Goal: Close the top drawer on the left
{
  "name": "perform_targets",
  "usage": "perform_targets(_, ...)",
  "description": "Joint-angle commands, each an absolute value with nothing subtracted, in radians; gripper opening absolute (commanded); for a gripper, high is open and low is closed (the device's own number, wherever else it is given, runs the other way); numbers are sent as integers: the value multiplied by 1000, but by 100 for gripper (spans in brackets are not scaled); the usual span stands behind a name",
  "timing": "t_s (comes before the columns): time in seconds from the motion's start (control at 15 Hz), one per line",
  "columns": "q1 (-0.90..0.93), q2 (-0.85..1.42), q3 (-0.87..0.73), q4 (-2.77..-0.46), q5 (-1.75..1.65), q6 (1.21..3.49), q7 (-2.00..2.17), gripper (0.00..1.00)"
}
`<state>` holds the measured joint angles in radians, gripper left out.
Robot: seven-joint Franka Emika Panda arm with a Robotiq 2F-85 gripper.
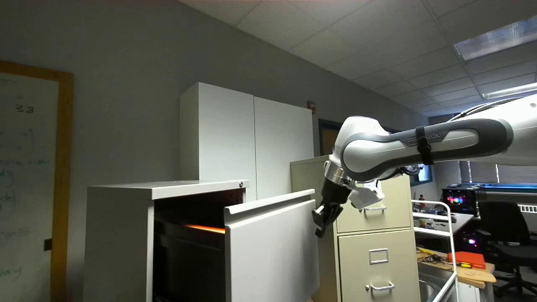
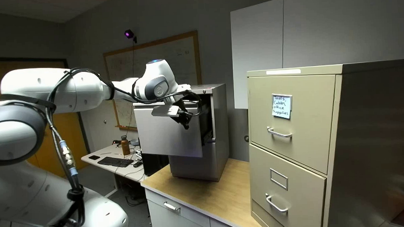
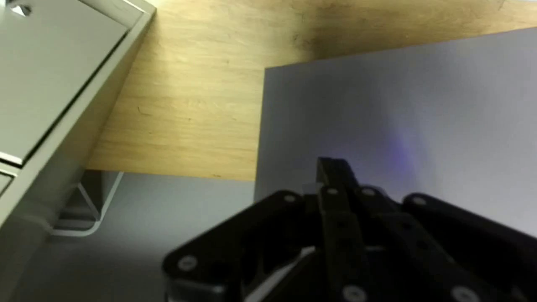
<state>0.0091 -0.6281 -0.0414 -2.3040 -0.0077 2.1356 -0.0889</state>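
The top drawer stands open at six o'clock in an exterior view. Near its front, the gripper, fingers closed together, hangs at five o'clock from an arm with part-hidden Franka lettering. At three, the card on a filing cabinet reads “Tools, Cables, Office Supplies.”

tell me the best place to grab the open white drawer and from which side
Probably the lip along the top edge of the white drawer, coming from above: with the drawer pulled out, that edge stands clear of the cabinet, while the front panel below is flat, with no handle showing.
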Motion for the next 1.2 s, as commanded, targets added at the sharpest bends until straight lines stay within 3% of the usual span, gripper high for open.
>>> perform_targets(0.0, 51, -579, -15, -2244, 29, 2195, -86, 0)
perform_targets(0.6, 113, -442, -3, -2082, 102, 2231, -91, 0)
perform_targets(1.13, 140, -215, 39, -1803, 156, 2220, -86, 0)
